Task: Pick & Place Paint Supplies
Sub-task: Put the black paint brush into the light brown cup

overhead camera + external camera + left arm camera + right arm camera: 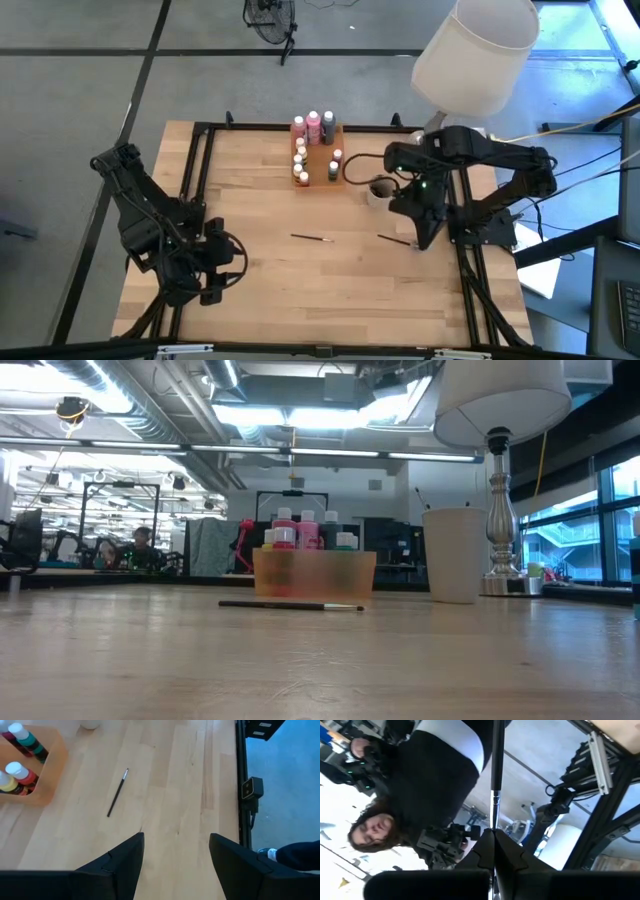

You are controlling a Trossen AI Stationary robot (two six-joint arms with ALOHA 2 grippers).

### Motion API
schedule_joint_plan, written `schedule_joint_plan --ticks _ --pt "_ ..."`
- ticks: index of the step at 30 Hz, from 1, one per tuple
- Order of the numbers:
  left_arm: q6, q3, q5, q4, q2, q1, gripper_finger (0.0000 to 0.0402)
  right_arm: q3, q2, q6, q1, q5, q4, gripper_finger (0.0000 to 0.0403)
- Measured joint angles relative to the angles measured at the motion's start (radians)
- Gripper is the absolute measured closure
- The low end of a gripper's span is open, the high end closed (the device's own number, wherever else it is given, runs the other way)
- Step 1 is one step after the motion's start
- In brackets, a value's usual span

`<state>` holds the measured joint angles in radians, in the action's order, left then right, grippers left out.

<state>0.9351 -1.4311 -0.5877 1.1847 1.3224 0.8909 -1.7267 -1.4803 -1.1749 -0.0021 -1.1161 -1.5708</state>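
Claw of right arm [494, 837] clamped shut on thin paintbrush [495, 775], dark handle running straight out from closed fingertips, held near bench's right side. Small round cup [379, 190] just beside this claw; orange tray [322, 168] farther off, paint bottles [313, 125] standing upright inside. Second paintbrush [311, 238] lies flat on bench [250, 200], between both claws. Left claw [176, 857] waits near bench's left front corner, fingers spread apart, holding nothing, that loose brush ahead of it.
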Motion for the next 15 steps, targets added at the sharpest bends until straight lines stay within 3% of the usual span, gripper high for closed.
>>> schedule_joint_plan --ticks 8,11,15 --pt "-0.045 0.0 -0.02 0.003 0.0 -0.005 0.018 0.0 0.0 -0.015 0.086 0.124 0.05 0.0403" --pt "-0.059 0.0 -0.032 0.003 -0.005 -0.005 0.018 0.0 0.0 -0.015 0.133 0.235 0.197 0.0403" --pt "-0.059 0.0 -0.034 0.012 -0.018 -0.005 0.018 0.0 0.0 -0.011 0.215 0.448 0.537 0.0403"
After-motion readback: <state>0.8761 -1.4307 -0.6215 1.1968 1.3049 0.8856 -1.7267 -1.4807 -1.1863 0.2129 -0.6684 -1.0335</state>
